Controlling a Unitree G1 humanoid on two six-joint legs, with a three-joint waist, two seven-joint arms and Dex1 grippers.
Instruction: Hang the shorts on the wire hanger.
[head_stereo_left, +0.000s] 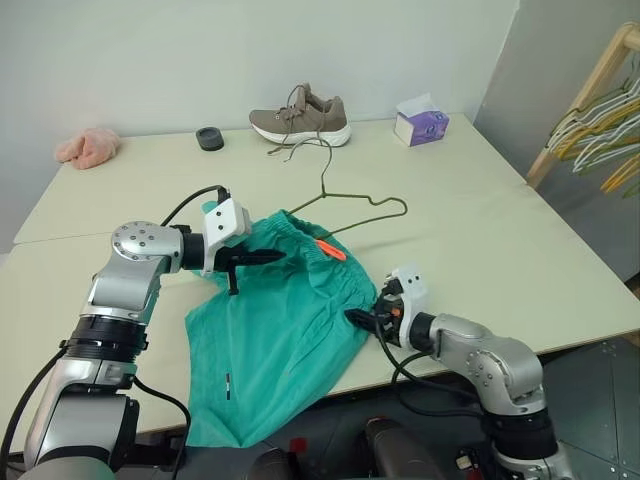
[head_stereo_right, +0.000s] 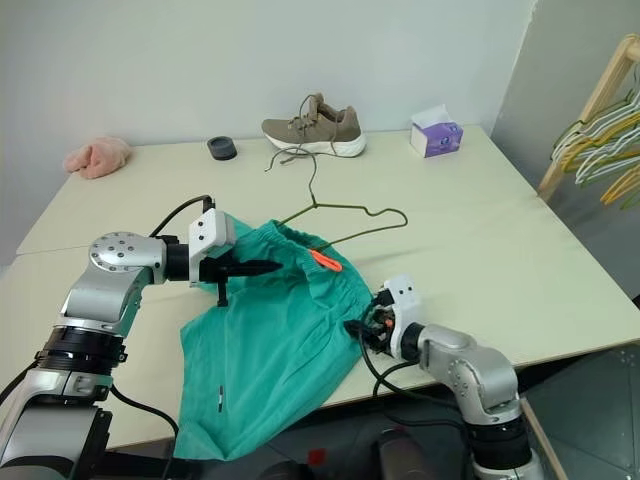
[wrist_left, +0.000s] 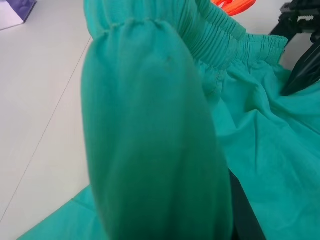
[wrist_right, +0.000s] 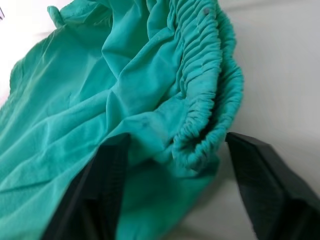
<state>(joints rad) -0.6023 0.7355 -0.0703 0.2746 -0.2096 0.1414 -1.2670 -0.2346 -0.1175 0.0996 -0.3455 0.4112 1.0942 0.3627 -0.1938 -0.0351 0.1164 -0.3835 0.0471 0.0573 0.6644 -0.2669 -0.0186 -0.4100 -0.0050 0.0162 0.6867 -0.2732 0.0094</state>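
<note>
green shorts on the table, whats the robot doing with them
The robot is working on the teal-green soft fabric shorts, which lie on the cream table with one end hanging over the near edge. Its left hand is shut on the gathered waistband, and its right hand has open fingers straddling the waistband's other side. The thin dark olive wire hanger lies just beyond, partly under the shorts, which aren't hung yet.
</note>
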